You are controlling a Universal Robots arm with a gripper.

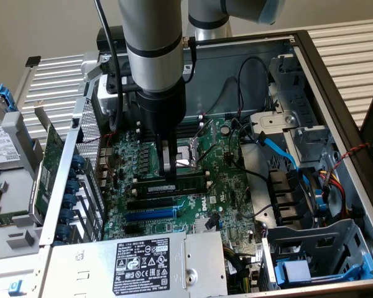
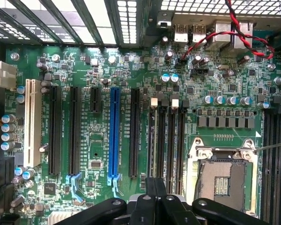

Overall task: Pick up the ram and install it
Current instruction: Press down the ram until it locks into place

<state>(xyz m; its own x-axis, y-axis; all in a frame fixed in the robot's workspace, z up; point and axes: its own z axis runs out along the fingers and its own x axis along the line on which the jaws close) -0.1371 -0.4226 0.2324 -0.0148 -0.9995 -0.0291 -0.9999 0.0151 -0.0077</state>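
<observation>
My pincer (image 1: 170,169) is down inside the open PC case (image 1: 336,81), over the motherboard (image 1: 174,220) just beside the CPU socket (image 1: 189,158). Fingers are drawn together, tips at the top edge of the ram (image 1: 174,185); can't tell whether they actually clamp it.

The ram: long, thin green stick, dark chips in a row along its face, pale label near the middle. It sits edge-on in a memory slot, running toward the exterior view's left and right, directly below the socket and above the black and blue expansion slots (image 1: 150,213). Looks level along its length; whether it is fully seated I can't tell.

In the wrist view my pincer (image 2: 155,187) shows as closed black fingers above the bank of four memory slots (image 2: 167,140), beside the metal-framed CPU socket (image 2: 221,176). White end clips show at the far end of those slots. The blue PCIe slot (image 2: 114,136) stands apart on the other side of them.

Power supply (image 1: 146,264) sits at the case's near edge.
</observation>
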